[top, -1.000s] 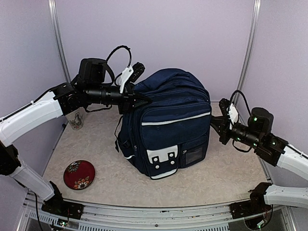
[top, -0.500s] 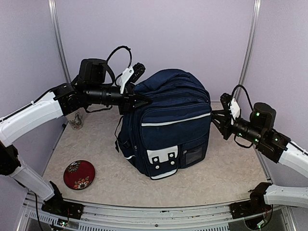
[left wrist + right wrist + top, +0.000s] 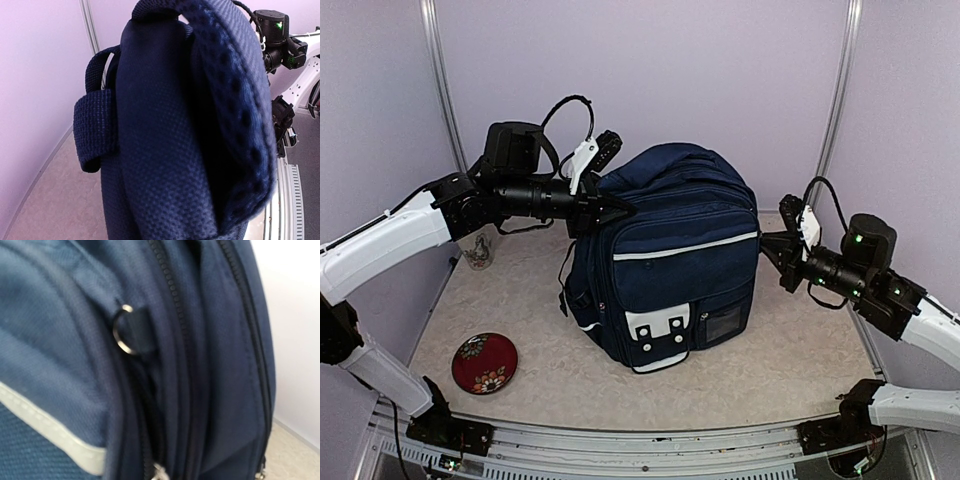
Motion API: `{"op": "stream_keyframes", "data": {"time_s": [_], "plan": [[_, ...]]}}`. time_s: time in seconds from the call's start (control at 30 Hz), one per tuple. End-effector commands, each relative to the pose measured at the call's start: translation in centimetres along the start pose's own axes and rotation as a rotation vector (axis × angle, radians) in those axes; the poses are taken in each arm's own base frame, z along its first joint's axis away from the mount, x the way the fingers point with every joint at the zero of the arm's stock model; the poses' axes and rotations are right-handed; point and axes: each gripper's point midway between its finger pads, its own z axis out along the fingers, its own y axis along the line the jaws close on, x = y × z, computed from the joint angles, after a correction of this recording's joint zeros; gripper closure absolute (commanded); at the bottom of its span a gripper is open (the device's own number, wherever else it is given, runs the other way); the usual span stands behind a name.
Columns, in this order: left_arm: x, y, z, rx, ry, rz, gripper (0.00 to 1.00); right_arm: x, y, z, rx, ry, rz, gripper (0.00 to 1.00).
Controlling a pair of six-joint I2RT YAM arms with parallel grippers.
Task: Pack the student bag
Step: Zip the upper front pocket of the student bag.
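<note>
Left gripper: you have it pressed to the upper back edge of the student bag, jaws narrow and apparently pinching the fabric there; its own camera is filled with the padded mesh shoulder strap, so the fingers themselves stay hidden.
Right gripper: closed on a zip pull, tip just beside the bag's right flank, level with the white stripe.
Right wrist view: you look straight at the side zips and a metal ring pull.
Bag position: upright near the middle of the table, front pockets facing the arm bases, between your two grippers.
Bag look: navy fabric, full rounded top, white patch with studs low on the front, dark straps hanging at the left.
Done so far: as far as you can see, nothing has gone in; the zips in view look closed.
Left to do: by my reading, open a compartment, load it and close it, so you are early in the job.
Nearby: a red patterned dish and a glass cup sit well apart on the left; whether they belong in the bag you cannot tell.
</note>
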Motion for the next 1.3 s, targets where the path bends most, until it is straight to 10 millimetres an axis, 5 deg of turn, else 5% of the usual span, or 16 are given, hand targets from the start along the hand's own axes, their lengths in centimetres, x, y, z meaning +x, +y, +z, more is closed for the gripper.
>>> {"op": "stream_keyframes", "data": {"time_s": [0.0, 0.53, 1.03, 1.27], "plan": [[-3.3, -0.6, -0.8, 0.016, -0.101, 0.019, 1.0, -4.9, -1.3, -1.3, 0.062, -0.139, -0.067, 1.0], [-3.8, -1.5, -0.8, 0.029, -0.097, -0.02, 1.0, -13.2, -2.9, -2.6, 0.202, -0.347, -0.564, 1.0], [-6.6, -2.6, -0.4, 0.052, -0.154, -0.064, 1.0, -21.4, -2.6, -1.6, 0.183, -0.479, -0.814, 1.0], [-8.3, -1.4, -1.5, -0.021, -0.218, -0.113, 1.0, -24.8, -3.5, -3.0, 0.256, -0.553, -0.819, 1.0]]}}
